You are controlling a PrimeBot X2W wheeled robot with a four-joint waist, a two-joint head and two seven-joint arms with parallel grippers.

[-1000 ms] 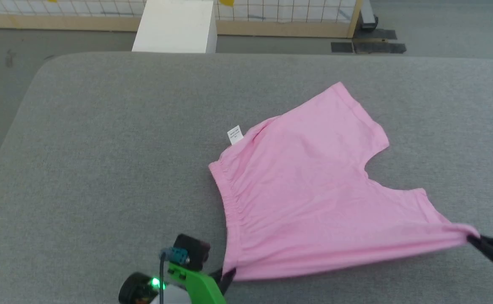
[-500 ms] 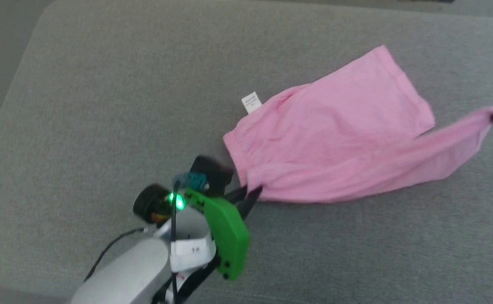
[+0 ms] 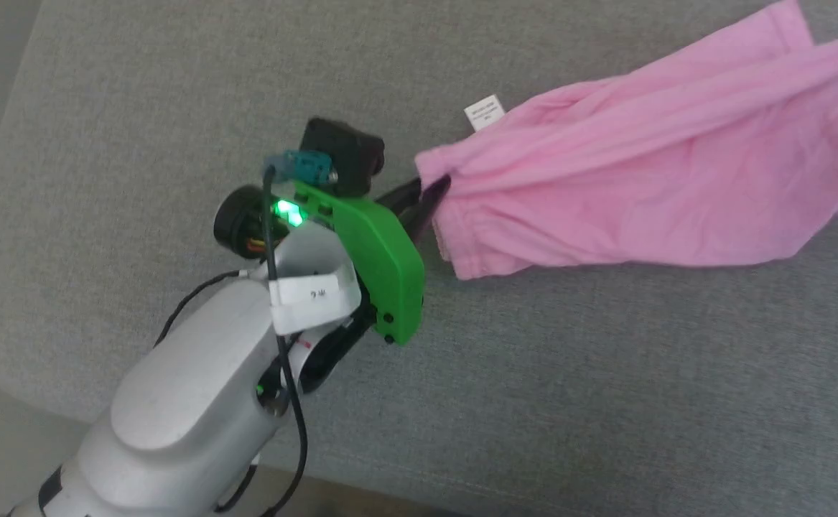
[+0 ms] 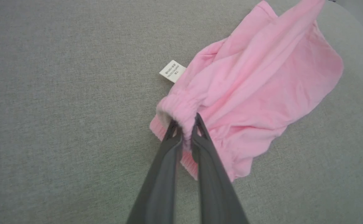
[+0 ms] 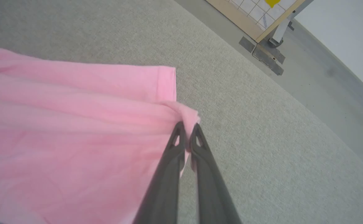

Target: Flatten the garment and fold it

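**Pink shorts pinched at both ends, partway through the first fold**

Dark and slim, the two fingers of the left gripper [image 4: 184, 119] are pressed almost together, with a bunched corner of the gathered waistband [image 4: 176, 107] squeezed between their tips. The right gripper [image 5: 187, 126] is likewise nearly closed, its tips nipping a small tuft of cloth at the corner of a leg hem [image 5: 166, 84].

Between the two grips, the light pink shorts [image 3: 641, 194] stretch across a grey fabric-covered table [image 3: 174, 93]. The held edge runs as a taut, creased band from the waistband to the leg and sits above a lower layer that rests on the table. A small white tag [image 3: 485, 113] with printed text sticks out from the edge of the shorts just beside the waistband.

Judging by this, the flattening looks done and a lengthwise fold is under way: one half is raised over the other but not yet laid down. What seems left is lowering the held edge so the two legs line up, letting go, and perhaps folding once more.

The fabric looks thin and soft. It shows long pull lines under tension and loose wrinkles where it sags near the waistband.
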